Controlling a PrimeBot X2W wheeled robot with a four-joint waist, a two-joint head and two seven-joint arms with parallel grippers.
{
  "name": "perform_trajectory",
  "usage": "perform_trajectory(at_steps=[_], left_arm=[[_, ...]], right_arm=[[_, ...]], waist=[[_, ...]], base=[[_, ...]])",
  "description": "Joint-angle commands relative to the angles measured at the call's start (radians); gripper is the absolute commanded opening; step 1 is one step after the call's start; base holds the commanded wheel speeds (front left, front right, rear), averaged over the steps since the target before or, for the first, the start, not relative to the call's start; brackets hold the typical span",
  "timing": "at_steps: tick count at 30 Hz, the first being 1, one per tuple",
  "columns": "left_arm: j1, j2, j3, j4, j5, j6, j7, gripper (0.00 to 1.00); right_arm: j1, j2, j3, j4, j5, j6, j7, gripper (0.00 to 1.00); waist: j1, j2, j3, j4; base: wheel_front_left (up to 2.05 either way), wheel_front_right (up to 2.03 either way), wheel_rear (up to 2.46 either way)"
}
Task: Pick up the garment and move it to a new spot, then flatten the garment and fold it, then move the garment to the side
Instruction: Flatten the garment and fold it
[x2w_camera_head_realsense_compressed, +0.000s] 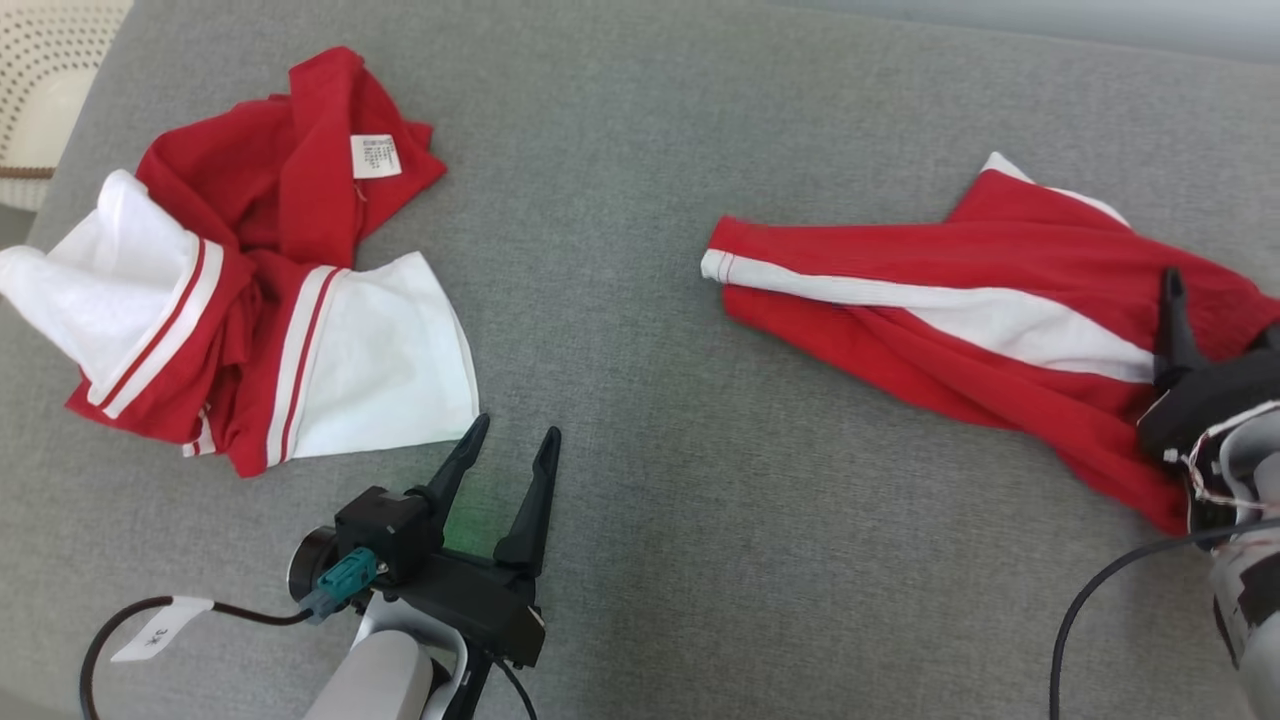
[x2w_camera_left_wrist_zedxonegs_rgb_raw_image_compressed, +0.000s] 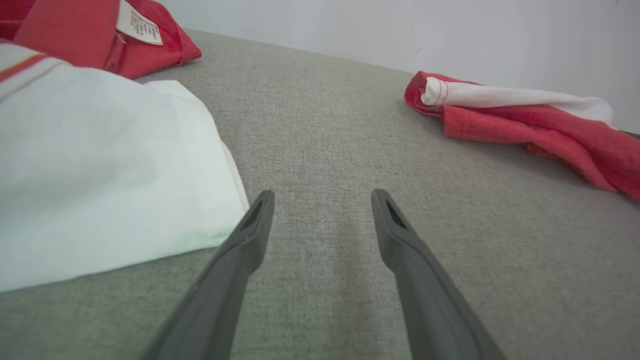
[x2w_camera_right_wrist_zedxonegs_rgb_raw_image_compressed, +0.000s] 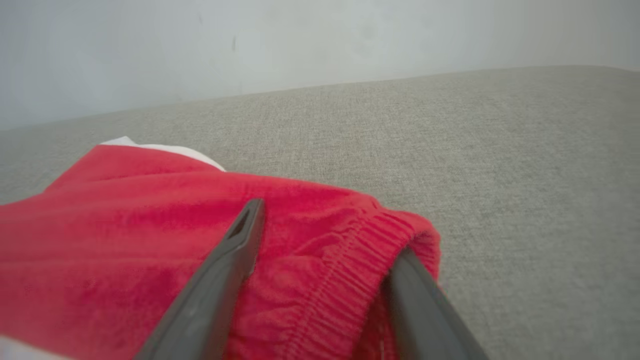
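At the near edge of the grey upholstered surface (x2w_camera_head_realsense_compressed: 640, 420), the robot's left gripper (x2w_camera_head_realsense_compressed: 516, 430) hovers with its two dark fingers spread wide and nothing between them. Its tips are just beside the white sleeve of a crumpled red-and-white top (x2w_camera_head_realsense_compressed: 280, 200). At near right, the right gripper (x2w_camera_right_wrist_zedxonegs_rgb_raw_image_compressed: 330, 227) sits over the elastic waistband (x2w_camera_right_wrist_zedxonegs_rgb_raw_image_compressed: 350, 250) of the red trousers (x2w_camera_head_realsense_compressed: 950, 300), apparently the garment being worked on. Its jaws stand apart: one finger lies on top of the red cloth, the other is tucked beside and partly under the gathered hem. The fabric lies loose between them rather than pinched. The trousers rest on the surface at the right, a white-striped leg stretching left toward the middle, twisted and creased. That suggests they are down at their spot and flattening is the step ahead. Farther back on the left, the top's care label (x2w_camera_head_realsense_compressed: 375, 155) faces up. Beyond the far edge stands a pale wall (x2w_camera_right_wrist_zedxonegs_rgb_raw_image_compressed: 300, 40).
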Motion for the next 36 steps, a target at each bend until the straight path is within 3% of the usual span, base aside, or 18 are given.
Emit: perform_trajectory(at_steps=[1, 7, 17, 28, 36], left_arm=[[0.012, 0.001, 0.004, 0.006, 0.006, -0.003, -0.001, 1.0], [0.047, 0.001, 0.036, 0.015, 0.016, -0.006, -0.001, 1.0], [0.094, 0.001, 0.081, 0.027, 0.027, -0.015, -0.001, 1.0], [0.148, 0.001, 0.117, 0.013, 0.053, -0.002, -0.001, 1.0], [0.182, 0.001, 0.121, 0.007, 0.075, -0.004, -0.001, 1.0]], right_arm=[[0.029, 0.004, -0.001, 0.002, -0.005, -0.001, 0.0, 1.0], [0.129, 0.01, -0.044, -0.098, -0.012, -0.001, 0.0, 1.0], [0.332, 0.073, -0.103, -0.236, -0.032, -0.001, 0.0, 1.0], [0.465, 0.142, -0.051, -0.406, -0.096, -0.001, 0.0, 1.0], [0.51, 0.189, -0.045, -0.439, -0.115, -0.001, 0.0, 1.0]], waist=[[-0.0001, -0.0001, -0.036, -0.036], [-0.0001, -0.0001, -0.108, -0.104], [-0.0001, -0.0001, -0.184, -0.191], [-0.0001, -0.0001, -0.248, -0.22], [-0.0001, -0.0001, -0.267, -0.221]], base=[[0.0, 0.0, 0.0], [0.0, 0.0, 0.0], [0.0, 0.0, 0.0], [0.0, 0.0, 0.0], [0.0, 0.0, 0.0]])
